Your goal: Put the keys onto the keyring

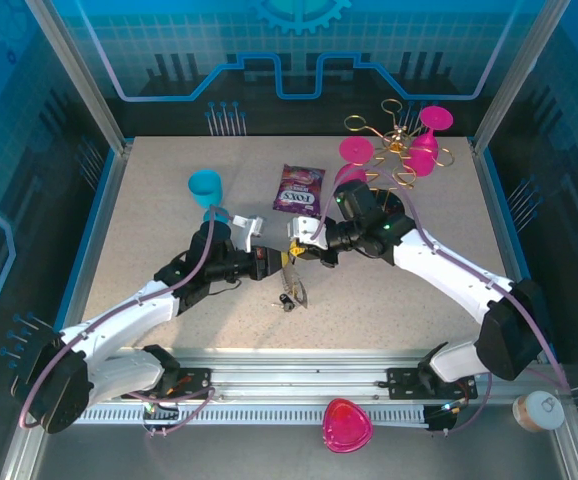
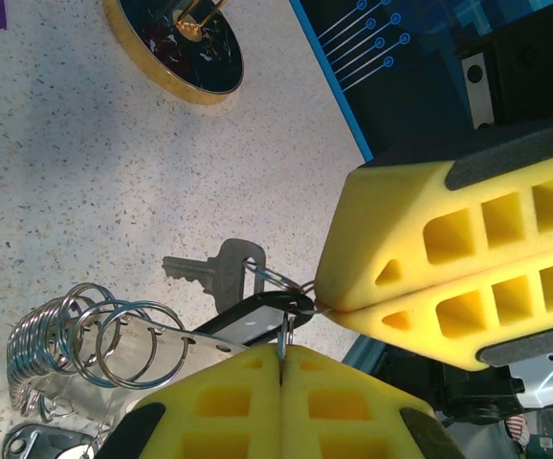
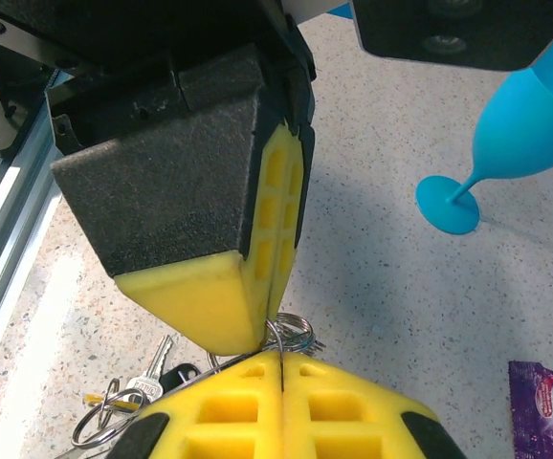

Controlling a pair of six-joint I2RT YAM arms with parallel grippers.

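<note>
Yellow cut-out foam pads of the left claw point(image 2: 281, 365) are pressed flat together, with a hair-thin dark wire of the keyring point(image 2: 284, 337) nipped in the seam. The right claw point(image 2: 326, 304) meets it tip to tip — same foam, black shell, pads likewise closed on thin wire loops of the ring. The keyring sits between the two claws over the middle of the desk point(image 1: 169, 200). Its other stretch is a stack of bright silvery coils point(image 2: 80, 335), glossy and overlapping.

The keys point(image 2: 210, 268) cluster under the claws: one flat grey metal key with a notched blade, a glossy black oblong tab point(image 2: 257, 317) beside it, and a scrap of orange-yellow tab point(image 3: 92, 397) nearby. The grey key is threaded on a thin wire loop.

The desk is matt, pale and speckled like terrazzo. On it:
- a turquoise plastic goblet point(image 1: 206, 187) beyond the left arm
- a crinkly purple snack packet point(image 1: 299, 188)
- a gold wire rack point(image 1: 399, 150) carrying magenta goblets point(image 1: 357, 152)

A magenta heart-shaped dish point(image 1: 347, 425) sits at the near aluminium rail. Blue panels printed with circuit lines wall the cell.
</note>
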